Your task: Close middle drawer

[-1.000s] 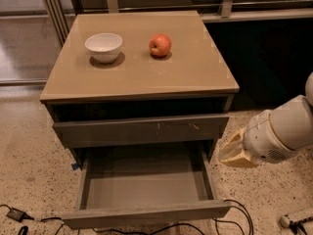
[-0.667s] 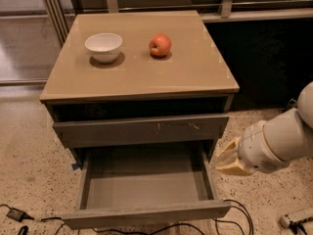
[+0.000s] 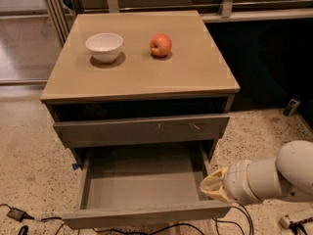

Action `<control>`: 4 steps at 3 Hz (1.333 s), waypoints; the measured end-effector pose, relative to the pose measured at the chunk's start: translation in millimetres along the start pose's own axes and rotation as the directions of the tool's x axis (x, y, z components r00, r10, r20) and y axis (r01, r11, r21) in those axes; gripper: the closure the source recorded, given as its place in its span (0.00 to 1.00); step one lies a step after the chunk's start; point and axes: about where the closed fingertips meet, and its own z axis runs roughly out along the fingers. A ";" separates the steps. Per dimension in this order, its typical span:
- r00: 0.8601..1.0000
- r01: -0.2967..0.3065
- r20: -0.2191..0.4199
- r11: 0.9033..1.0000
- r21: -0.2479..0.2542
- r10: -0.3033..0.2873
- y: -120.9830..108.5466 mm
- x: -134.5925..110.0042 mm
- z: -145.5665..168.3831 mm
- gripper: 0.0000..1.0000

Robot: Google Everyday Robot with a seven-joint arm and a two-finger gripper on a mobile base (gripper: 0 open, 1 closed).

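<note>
Grey-brown wood makes up the middle drawer [image 3: 142, 185], which stands pulled far out of the cabinet toward 6 o'clock in the view, its bare inside showing and its plain front panel low near the bottom edge; nothing lies inside, so nothing looks likely to catch when it slides home. Above it the scratched drawer front [image 3: 142, 129] sits nearly flush, which is why only the lower one needs attention. The claw [image 3: 210, 186] hovers at about 5 o'clock, just beside the open drawer's right wall near its front corner, at the end of the white arm [image 3: 274, 176] reaching in from 3 o'clock; whether it is wide or narrow I cannot tell. I judge it is placed low and to the side so that it can get round to the front panel and push toward 12 o'clock. On the worktop [image 3: 186, 77] the white bowl [image 3: 104, 46] and red apple [image 3: 160, 45] sit well back, apart from each other, out of the way of any push
</note>
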 end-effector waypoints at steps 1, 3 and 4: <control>0.999 -0.033 0.020 0.999 -0.023 0.034 5.0 30.8 46.2 1.00; 0.996 -0.084 0.009 0.992 -0.093 0.085 13.3 61.9 97.6 1.00; 0.995 -0.096 -0.008 0.989 -0.111 0.096 19.8 65.8 110.6 1.00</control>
